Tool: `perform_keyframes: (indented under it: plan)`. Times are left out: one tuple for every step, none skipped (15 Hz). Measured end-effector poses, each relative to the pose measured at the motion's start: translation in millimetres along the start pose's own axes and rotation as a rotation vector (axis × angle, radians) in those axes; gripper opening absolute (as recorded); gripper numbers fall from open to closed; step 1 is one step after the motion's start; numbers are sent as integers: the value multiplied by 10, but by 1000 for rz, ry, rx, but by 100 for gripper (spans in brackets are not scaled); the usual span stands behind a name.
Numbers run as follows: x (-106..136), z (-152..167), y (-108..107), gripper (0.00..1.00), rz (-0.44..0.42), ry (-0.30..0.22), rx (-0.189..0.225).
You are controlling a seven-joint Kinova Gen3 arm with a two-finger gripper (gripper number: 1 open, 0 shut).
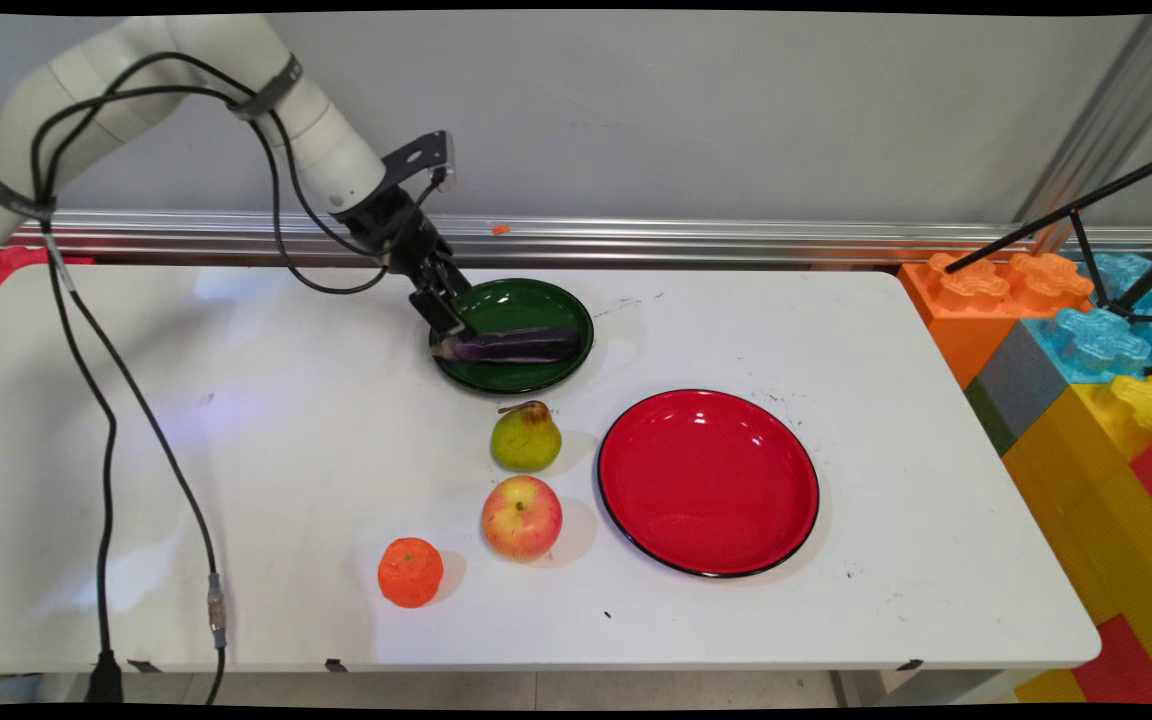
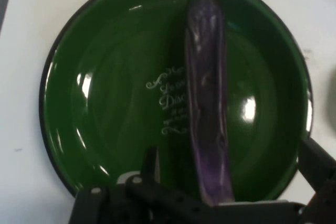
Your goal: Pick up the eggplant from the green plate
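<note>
An orange (image 1: 410, 572) sits nearest the worktop's (image 1: 836, 330) front edge, with a red-and-yellow apple (image 1: 521, 516) just behind it to the right and a green pear (image 1: 526, 438) behind that. A glossy red plate (image 1: 707, 482) with a dark rim lies to the right of the apple and pear. Farther back, a long, slim purple eggplant (image 1: 516, 346), shiny with a paler streaked end, lies across a dark green plate (image 1: 526, 300) with white lettering at its centre. The gripper (image 1: 448, 325) reaches down at that pale end over the plate's left rim; seen from the hand, its fingers (image 2: 317, 163) stand wide apart on either side of the eggplant (image 2: 207, 98), gripping nothing. Coloured toy blocks (image 1: 1086, 340) are stacked beyond the worktop's right end.
</note>
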Motion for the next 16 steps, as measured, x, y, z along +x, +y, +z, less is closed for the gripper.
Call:
perform_keyframes:
  plan:
    - [0, 70, -41, 100, -2, 7, -5]
    - [-1, 122, -69, 100, -2, 11, -10]
    - [-4, 159, -85, 100, -2, 13, -15]
    - [-9, 214, -107, 100, -1, 15, -21]
    - [-17, 277, -131, 100, 1, 17, -29]
    - [-21, 331, -149, 100, 3, 21, -35]
    - [-25, 395, -169, 100, 4, 25, -41]
    - [-26, 431, -180, 100, 4, 28, -45]
    - [-28, 484, -195, 100, 4, 32, -49]
    - [-27, 545, -213, 100, 5, 37, -54]
    - [-28, 587, -224, 100, 5, 41, -56]
    - [-29, 627, -235, 100, 5, 44, -58]
    - [-23, 680, -249, 100, 6, 50, -60]
    - [-20, 721, -261, 100, 5, 55, -62]
    - [-18, 744, -267, 100, 5, 58, -63]
    - [-14, 776, -276, 100, 5, 63, -64]
